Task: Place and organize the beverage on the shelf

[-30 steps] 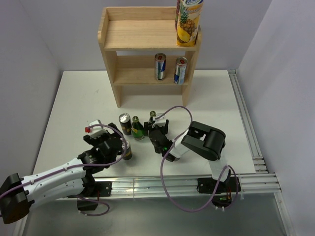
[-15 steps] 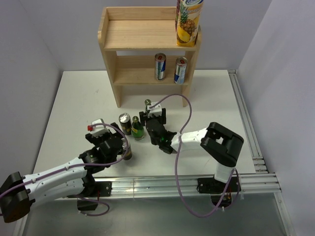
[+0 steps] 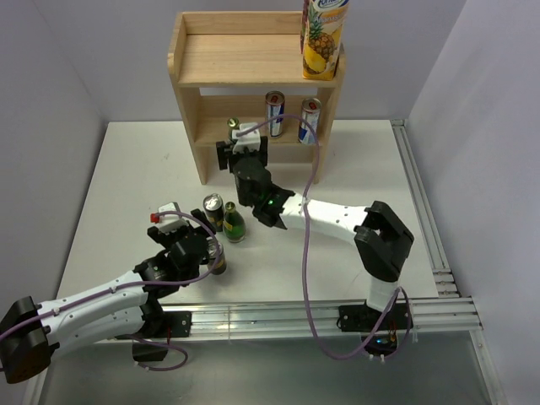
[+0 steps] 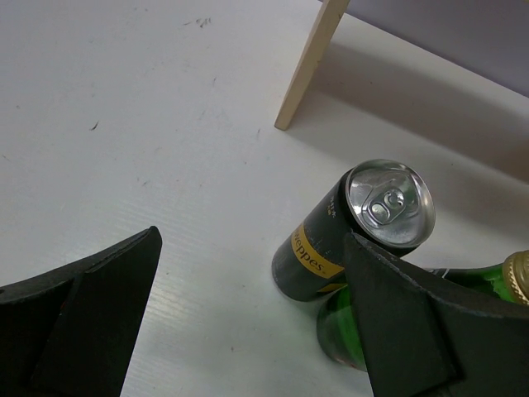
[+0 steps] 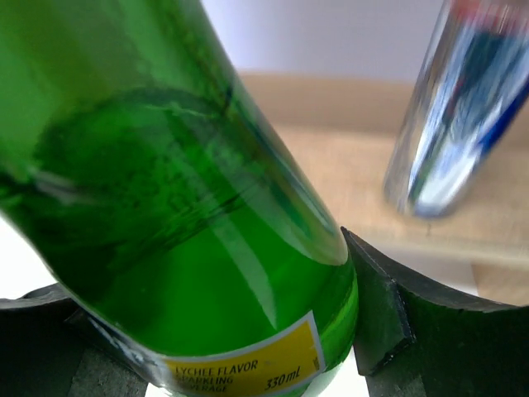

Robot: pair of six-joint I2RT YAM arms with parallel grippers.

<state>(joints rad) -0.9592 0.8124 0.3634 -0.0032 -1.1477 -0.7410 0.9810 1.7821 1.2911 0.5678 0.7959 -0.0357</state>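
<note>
The wooden shelf point(image 3: 245, 59) stands at the back of the table. My right gripper point(image 3: 242, 157) is shut on a green glass bottle point(image 3: 234, 125) and holds it upright just in front of the lower tier's left half. In the right wrist view the bottle point(image 5: 190, 215), with a yellow lychee label, fills the space between the fingers of my right gripper point(image 5: 215, 331). My left gripper point(image 3: 207, 245) is open, low over the table. In its wrist view a dark can with a yellow band point(image 4: 364, 223) and a second green bottle point(image 4: 488, 281) stand past the right finger point(image 4: 405, 331).
Two blue-and-silver cans point(image 3: 274, 112) point(image 3: 310, 120) stand on the lower tier, one showing blurred point(image 5: 463, 107) to the right of the held bottle. A pineapple juice carton point(image 3: 323, 38) stands on the top board's right end. Another dark can point(image 3: 218, 261) sits beside my left gripper. Metal rails point(image 3: 422, 211) edge the table.
My right arm has stretched out and carried the green bottle from the middle of the table up to the front of the shelf's lower tier. The left arm has barely moved.
</note>
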